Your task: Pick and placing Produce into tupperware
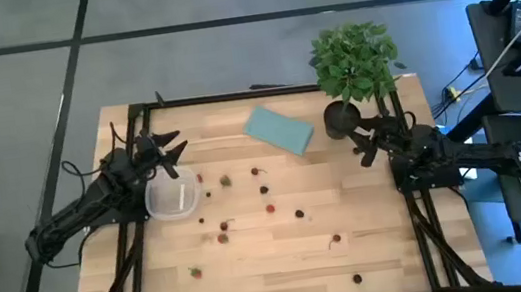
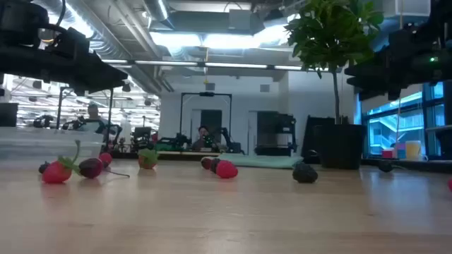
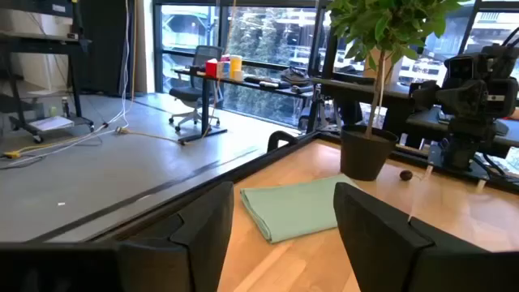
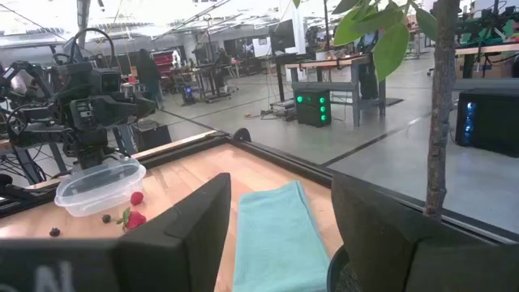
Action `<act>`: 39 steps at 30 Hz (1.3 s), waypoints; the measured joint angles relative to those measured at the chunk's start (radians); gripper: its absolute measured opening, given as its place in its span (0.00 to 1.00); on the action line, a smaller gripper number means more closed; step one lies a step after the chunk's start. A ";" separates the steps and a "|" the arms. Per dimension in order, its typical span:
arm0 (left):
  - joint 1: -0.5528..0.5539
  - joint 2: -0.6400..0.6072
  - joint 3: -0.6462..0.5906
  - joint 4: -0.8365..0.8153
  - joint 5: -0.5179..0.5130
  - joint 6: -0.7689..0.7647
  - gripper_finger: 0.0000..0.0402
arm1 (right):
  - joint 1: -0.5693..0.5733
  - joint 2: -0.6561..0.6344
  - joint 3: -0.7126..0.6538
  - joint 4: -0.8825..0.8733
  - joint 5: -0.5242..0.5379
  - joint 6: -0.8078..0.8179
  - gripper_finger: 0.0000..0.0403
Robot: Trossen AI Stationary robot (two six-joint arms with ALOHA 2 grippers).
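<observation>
Small red and dark berries (image 1: 269, 208) lie scattered over the wooden table; they also show in the low view (image 2: 224, 168). The clear tupperware (image 1: 171, 194) stands on the table at the left, holding nothing that I can see; it also shows in the right wrist view (image 4: 99, 185). My left gripper (image 1: 171, 150) is open, raised just beyond the tupperware's far edge. My right gripper (image 1: 365, 142) is open, raised at the right next to the plant pot. Neither touches anything.
A teal pad (image 1: 278, 128) lies at the far middle of the table. A potted leafy plant (image 1: 354, 63) stands at the far right corner, close to my right gripper. A dark berry (image 1: 357, 278) lies near the front edge.
</observation>
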 joint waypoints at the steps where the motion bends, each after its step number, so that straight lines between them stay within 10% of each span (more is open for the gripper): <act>1: 0.000 0.000 0.000 0.000 0.000 0.000 0.52 | 0.000 0.000 0.000 0.000 0.000 0.000 0.54; 39: 0.000 0.000 0.000 0.000 0.000 0.000 0.52 | 0.000 0.000 0.000 0.000 0.000 0.000 0.54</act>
